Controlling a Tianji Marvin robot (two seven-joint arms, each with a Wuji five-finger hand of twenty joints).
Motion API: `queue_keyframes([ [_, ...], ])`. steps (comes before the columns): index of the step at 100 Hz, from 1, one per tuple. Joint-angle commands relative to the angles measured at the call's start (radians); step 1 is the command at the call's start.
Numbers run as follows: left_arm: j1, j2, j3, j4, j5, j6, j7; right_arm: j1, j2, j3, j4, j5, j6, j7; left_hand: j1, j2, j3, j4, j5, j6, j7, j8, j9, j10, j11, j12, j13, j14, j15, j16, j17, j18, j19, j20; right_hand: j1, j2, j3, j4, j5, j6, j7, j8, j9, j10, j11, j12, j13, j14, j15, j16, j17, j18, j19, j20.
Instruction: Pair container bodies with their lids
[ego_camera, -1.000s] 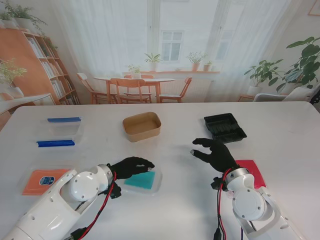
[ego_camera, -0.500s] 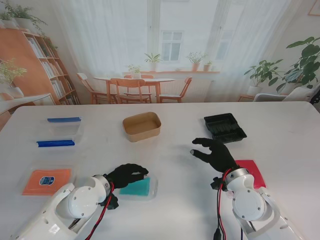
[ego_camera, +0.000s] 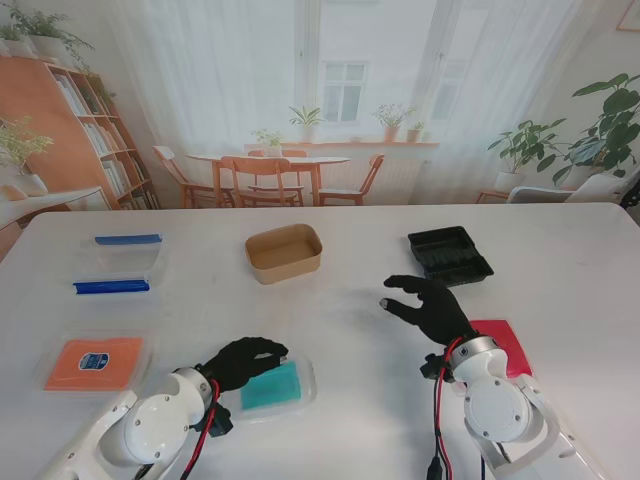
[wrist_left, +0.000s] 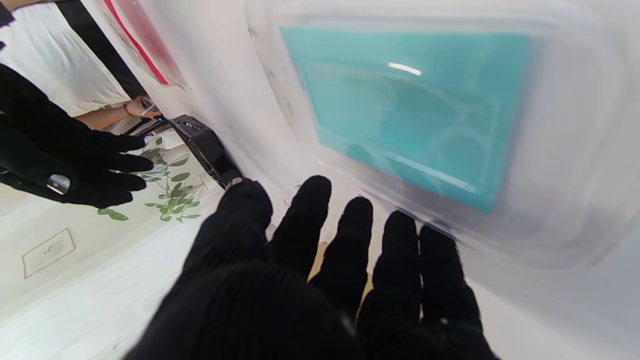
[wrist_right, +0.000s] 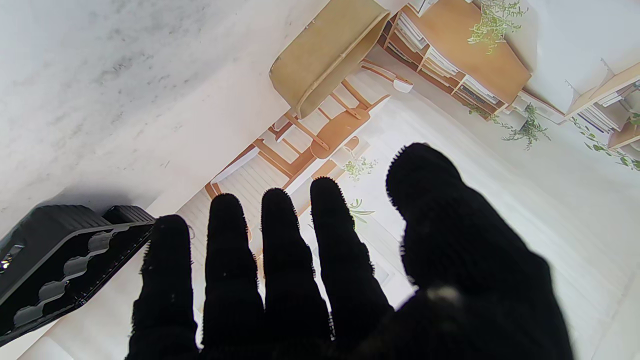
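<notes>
on the white table (ego_camera: 330, 330) the left hand (ego_camera: 243, 360) sits low and close to me, palm down, its black-gloved fingers (wrist_left: 350, 235) held over the near-left edge of the teal lid (ego_camera: 272, 386), a clear plastic lid with a teal panel lying flat; the wrist view shows the fingers spread open and stretched out over the lid's rim, so the hand is not gripping the lid. the right hand (ego_camera: 428, 306) hovers over bare table farther from me and to the right, holding nothing, its fingers (wrist_right: 280, 240) stretched forward and slightly apart with the thumb off to one side. just beside the right wrist, on its right, lies the red lid (ego_camera: 508, 342), flat and partly hidden by the arm. farther from me, the black container (ego_camera: 450, 255) stands near the right hand, ribbed inside, and the brown paper container (ego_camera: 284, 251) sits near the table's middle, open side up. on the left, the clear container with blue clips (ego_camera: 118, 264) stands well apart from both hands, and nearer to me on that side the orange lid (ego_camera: 94, 362) lies flat, near the left arm but not touching it. none of the bodies has a lid on it.
</notes>
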Motion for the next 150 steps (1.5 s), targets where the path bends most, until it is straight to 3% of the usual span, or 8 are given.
queue_keyframes([
  [1,0.022,0.002,0.007,0.015,-0.009,-0.003,-0.017,0.0,-0.004,-0.001,-0.002,0.006,-0.002,0.011,0.004,0.033,-0.009,0.002,0.015,-0.002,-0.005,-0.016,0.015,0.014,0.019,0.008,0.078,0.127,0.086,0.038,0.016,0.12,0.068,-0.004,-0.008,0.028,-0.015,0.025,0.0,-0.004,0.007,-0.011,0.003,-0.01,-0.013,-0.007,-0.022,-0.029,-0.008,-0.007,-0.002,-0.04,0.007,-0.013],
  [14,0.019,-0.001,0.003,0.021,-0.011,-0.034,-0.005,-0.001,-0.004,-0.001,-0.003,0.006,-0.004,0.011,-0.003,0.03,-0.009,0.003,0.015,-0.016,0.003,-0.008,0.021,0.004,0.022,0.01,0.087,0.102,0.089,0.041,0.016,0.116,0.102,-0.001,-0.008,0.027,-0.015,0.024,0.001,-0.005,0.007,-0.011,0.004,-0.008,-0.013,-0.006,-0.022,-0.027,-0.008,-0.007,-0.002,-0.04,0.007,-0.013],
  [67,-0.089,-0.045,-0.018,0.041,0.06,-0.21,0.225,-0.002,-0.002,0.006,-0.006,-0.001,-0.004,0.014,-0.128,-0.093,-0.015,0.027,0.025,-0.036,0.028,0.018,0.071,-0.004,0.061,0.043,0.14,0.079,0.14,0.08,0.046,0.12,0.257,0.03,-0.008,0.029,-0.014,0.025,0.0,-0.005,0.007,-0.012,0.005,-0.009,-0.013,-0.006,-0.021,-0.027,-0.008,-0.006,-0.002,-0.038,0.009,-0.011],
  [84,-0.205,-0.054,0.029,0.114,0.126,-0.187,0.271,0.001,-0.001,0.006,-0.004,0.001,-0.005,0.02,-0.13,-0.12,-0.008,0.048,-0.03,-0.041,0.014,0.013,0.011,-0.026,0.063,0.048,0.091,0.046,0.118,0.075,0.011,0.085,0.223,0.016,-0.008,0.028,-0.014,0.025,0.001,-0.006,0.007,-0.011,0.006,-0.009,-0.012,-0.004,-0.02,-0.025,-0.007,-0.005,-0.002,-0.037,0.01,-0.01],
  [106,-0.383,-0.057,0.151,0.242,0.168,-0.084,0.241,-0.002,0.0,0.012,-0.009,0.0,0.001,0.025,-0.118,-0.169,-0.007,0.057,-0.079,-0.031,-0.004,-0.008,-0.057,-0.031,0.052,0.032,0.029,0.011,0.056,0.051,0.022,0.05,-0.007,-0.066,-0.006,0.027,-0.014,0.025,0.002,-0.003,0.008,-0.011,0.007,-0.007,-0.012,-0.003,-0.019,-0.023,-0.006,-0.004,-0.002,-0.036,0.011,-0.009],
  [120,-0.496,-0.055,0.245,0.325,0.201,-0.034,0.196,-0.007,0.001,0.017,-0.013,-0.005,0.004,0.027,-0.117,-0.21,-0.005,0.055,-0.096,-0.034,-0.013,-0.025,-0.08,-0.045,0.031,0.015,-0.005,-0.026,0.005,0.004,0.027,0.004,-0.367,-0.165,-0.006,0.027,-0.015,0.025,0.001,-0.005,0.008,-0.011,0.009,-0.007,-0.012,-0.003,-0.019,-0.024,-0.006,-0.003,-0.002,-0.035,0.011,-0.009],
  [127,-0.539,-0.054,0.284,0.355,0.216,-0.021,0.182,-0.011,0.001,0.022,-0.016,-0.009,0.006,0.028,-0.115,-0.229,-0.005,0.052,-0.113,-0.04,-0.016,-0.029,-0.1,-0.056,0.023,0.009,-0.043,-0.042,-0.017,-0.006,0.016,-0.021,-0.566,-0.088,-0.006,0.027,-0.015,0.025,0.001,-0.005,0.007,-0.011,0.008,-0.008,-0.012,-0.002,-0.02,-0.024,-0.007,-0.004,-0.004,-0.035,0.01,-0.009],
  [150,-0.672,-0.058,0.409,0.46,0.247,0.026,0.14,-0.028,0.004,0.037,-0.031,-0.024,0.006,0.029,-0.113,-0.269,-0.004,0.053,-0.179,-0.038,-0.034,-0.035,-0.159,-0.069,0.019,0.009,-0.099,-0.066,-0.051,-0.01,0.036,-0.064,-0.667,-0.086,-0.007,0.025,-0.015,0.025,0.002,-0.005,0.007,-0.011,0.01,-0.006,-0.012,-0.001,-0.02,-0.022,-0.007,-0.003,-0.005,-0.032,0.009,-0.008],
])
